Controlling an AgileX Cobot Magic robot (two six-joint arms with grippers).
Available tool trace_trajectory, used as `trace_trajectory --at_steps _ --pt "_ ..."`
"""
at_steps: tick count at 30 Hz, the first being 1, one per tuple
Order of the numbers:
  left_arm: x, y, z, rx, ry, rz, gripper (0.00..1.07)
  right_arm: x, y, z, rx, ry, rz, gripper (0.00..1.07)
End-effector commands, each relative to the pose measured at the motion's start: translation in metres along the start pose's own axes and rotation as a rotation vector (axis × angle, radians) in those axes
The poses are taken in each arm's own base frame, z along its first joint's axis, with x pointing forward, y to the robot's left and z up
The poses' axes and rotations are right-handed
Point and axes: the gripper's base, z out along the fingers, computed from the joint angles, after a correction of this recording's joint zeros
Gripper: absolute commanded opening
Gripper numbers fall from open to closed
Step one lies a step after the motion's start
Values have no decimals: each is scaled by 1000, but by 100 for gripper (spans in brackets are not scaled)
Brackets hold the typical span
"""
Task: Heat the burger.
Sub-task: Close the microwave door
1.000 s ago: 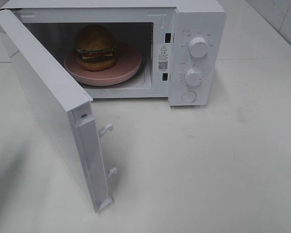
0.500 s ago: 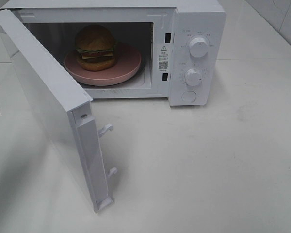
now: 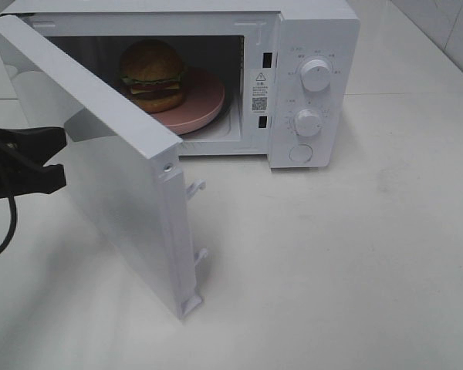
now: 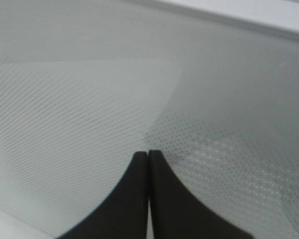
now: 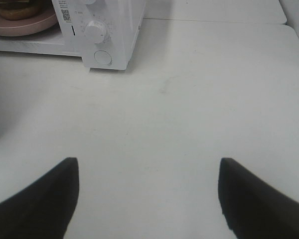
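The burger (image 3: 153, 73) sits on a round pink plate (image 3: 204, 104) inside the white microwave (image 3: 316, 31). The microwave door (image 3: 108, 177) stands partly open, swung out to the left. My left gripper (image 3: 62, 158) is at the door's outer face, at the left of the high view. In the left wrist view its fingertips (image 4: 148, 154) meet, shut on nothing, against the door's dotted window. My right gripper (image 5: 148, 169) is open and empty over the bare table, out of the high view. The burger's edge (image 5: 15, 7) and the plate (image 5: 25, 25) show in the right wrist view.
The microwave panel has two knobs (image 3: 315, 75) (image 3: 308, 122) and a round button (image 3: 300, 153) below them. Two latch hooks (image 3: 194, 187) stick out of the door's free edge. The white table (image 3: 355, 254) stretches in front and to the right.
The left gripper has come in from the left edge to the door's outer face. The door has swung some way toward the microwave. The burger has not moved.
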Motion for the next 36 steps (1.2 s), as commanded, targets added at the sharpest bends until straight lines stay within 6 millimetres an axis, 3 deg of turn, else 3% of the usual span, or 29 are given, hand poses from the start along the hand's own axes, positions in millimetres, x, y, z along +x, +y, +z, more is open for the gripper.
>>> trace_trajectory --at_steps 1,20,36 --pt "-7 -9 8 6 -34 13 0 2 0 -3 -1 -35 -1 75" --pt "-17 -61 68 78 -25 24 0 2 0 -3 -1 -35 -1 75" --pt "-32 -86 117 47 -23 -9 0 2 0 -3 -1 -35 -1 75"
